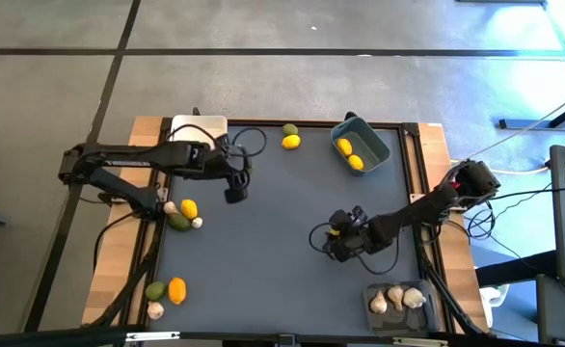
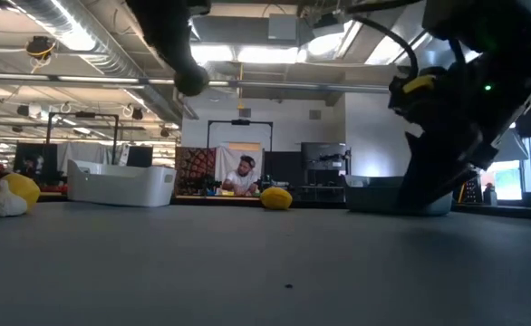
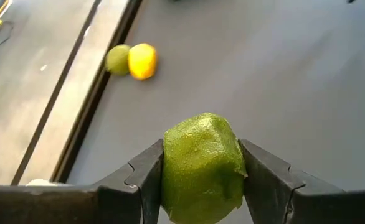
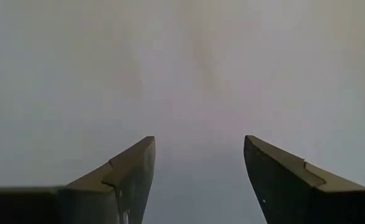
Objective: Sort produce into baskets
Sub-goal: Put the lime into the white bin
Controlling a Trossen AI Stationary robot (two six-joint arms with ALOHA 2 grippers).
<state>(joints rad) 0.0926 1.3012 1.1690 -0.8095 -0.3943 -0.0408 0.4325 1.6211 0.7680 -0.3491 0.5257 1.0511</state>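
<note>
Left pincer (image 1: pixel 235 194), left of centre in the overhead frame, clamped on a green fruit (image 3: pixel 202 167) seen between its two fingers (image 3: pixel 146 180) in the left wrist frame; fruit slightly elongated, long axis roughly parallel to the fingers, narrower end toward the lens bottom. White basket (image 1: pixel 199 126) at upper left of the overhead frame, just above the left arm and nearest to that pincer; probable destination for green fruit, judged only from the other two baskets' contents. Blue-grey basket (image 1: pixel 372 143) at upper right, holding two yellow fruits (image 1: pixel 350 154); dark grey basket (image 1: pixel 395 298) at lower right, holding garlic bulbs (image 1: pixel 396 297). Right pincer (image 1: pixel 337 238) low over bare tabletop (image 1: pixel 273 251), right of centre, jaws standing wide with nothing between them in the right wrist frame. Loose pair, one green and one yellow piece (image 1: pixel 290 136), touching at the upper edge between white and blue-grey baskets. Unsorted cluster (image 1: pixel 182 214) of yellow, green and garlic pieces at left, below the left arm; second cluster (image 1: pixel 166 292) at lower left. Key relation for the coming move: white basket upward and slightly leftward from the loaded pincer, its long side running left-right in the overhead frame.
</note>
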